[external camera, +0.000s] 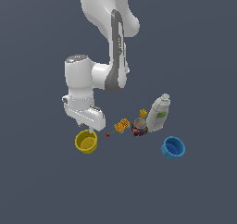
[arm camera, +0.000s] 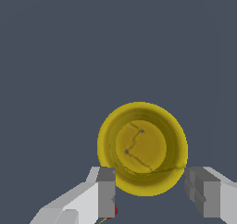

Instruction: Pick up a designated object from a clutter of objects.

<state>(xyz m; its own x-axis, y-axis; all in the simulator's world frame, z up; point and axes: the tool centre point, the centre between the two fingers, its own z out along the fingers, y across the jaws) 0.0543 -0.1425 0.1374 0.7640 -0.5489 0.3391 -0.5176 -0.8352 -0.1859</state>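
While spread wide (gripping nothing), the jaws straddle the yellow cup (arm camera: 142,148)

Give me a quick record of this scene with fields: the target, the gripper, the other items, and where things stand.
target: yellow cup, upright, open end up, apart from the other items
gripper: gripper open, above the cup, fingers either side of its rim in the wrist view
contact: none visible
other items: white bottle, blue cup, puzzle cube, small toys
status: cup not yet grasped
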